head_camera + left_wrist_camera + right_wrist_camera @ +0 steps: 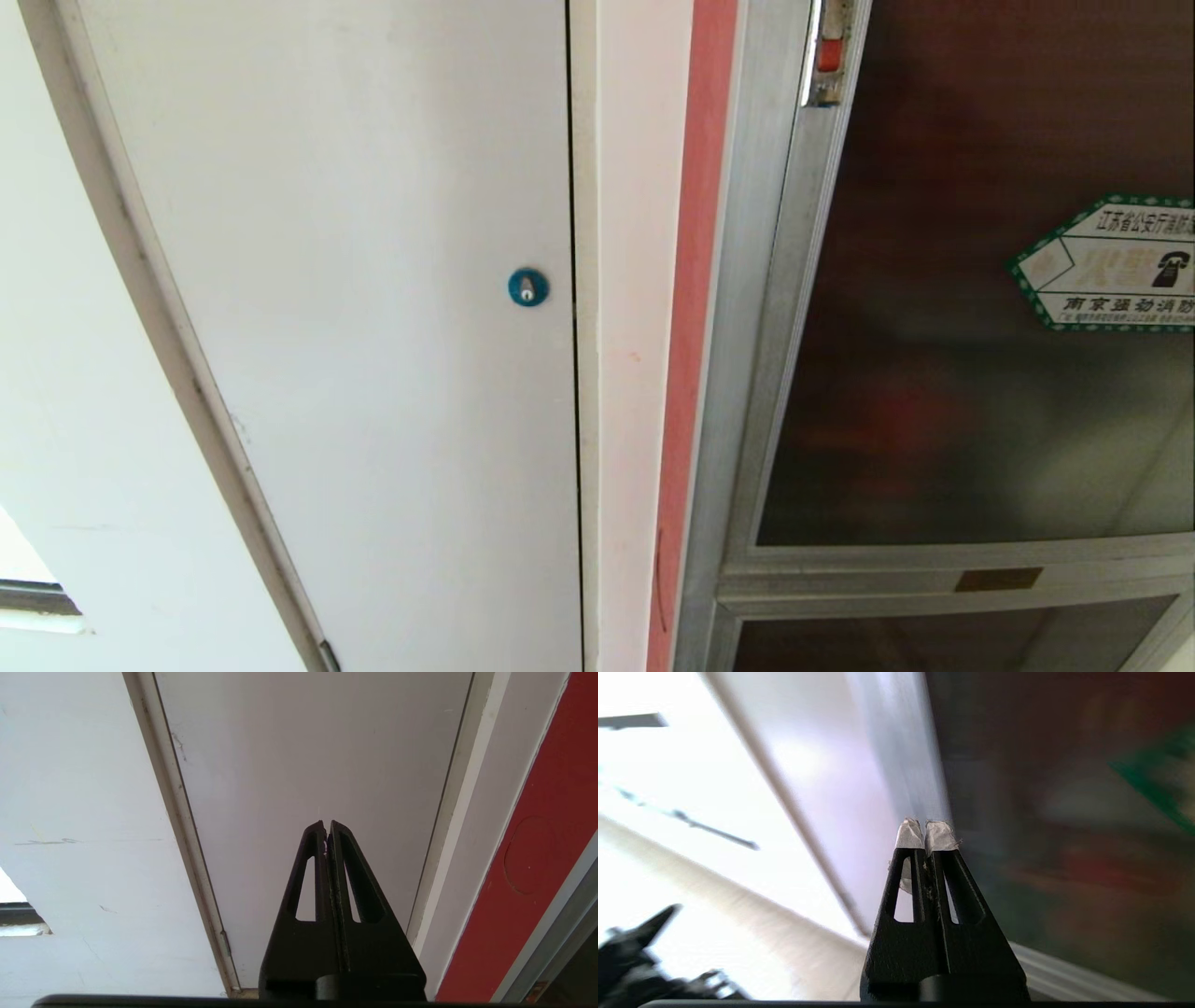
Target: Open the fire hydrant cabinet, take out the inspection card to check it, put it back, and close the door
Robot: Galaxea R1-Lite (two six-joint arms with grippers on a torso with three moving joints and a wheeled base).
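- We see the door (971,308) of the fire hydrant cabinet (747,373) closed, its dark glass filling the right part of the head view; the inspection card is not in view, and we judge it lies behind that glass.
- The red latch (828,54) sits on the door's frame edge, above and to the side of the green-bordered sticker (1111,266).
- Our right gripper (928,833) has its taped fingertips pressed together and holds nothing; it points at the door's metal edge, not touching it as far as we can tell.
- Our left gripper (326,828) is likewise closed and empty, facing the white door (373,327) beside the cabinet.
- Risk: closed fingers can only push or hook the latch, so they may slide off the small tab onto smooth frame.
- Risk: an approach aimed low would meet the glass, away from the latch, and press on it to no purpose.
- Risk: the white door's blue lock (527,287) is a wrong target near the cabinet.
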